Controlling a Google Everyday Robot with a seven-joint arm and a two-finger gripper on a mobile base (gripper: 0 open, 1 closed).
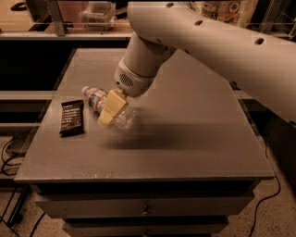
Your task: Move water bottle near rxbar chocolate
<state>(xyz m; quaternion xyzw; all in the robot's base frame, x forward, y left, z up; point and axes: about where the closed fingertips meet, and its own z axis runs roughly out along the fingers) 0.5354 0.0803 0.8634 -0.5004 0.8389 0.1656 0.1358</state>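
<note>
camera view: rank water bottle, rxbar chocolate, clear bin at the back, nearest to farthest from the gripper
1. water bottle, under the open gripper, mid-left on table
2. rxbar chocolate, left of it
3. clear bin, on back shelf

bottle (123, 118) under open gripper (110, 113), near rxbar (72, 117)
</note>
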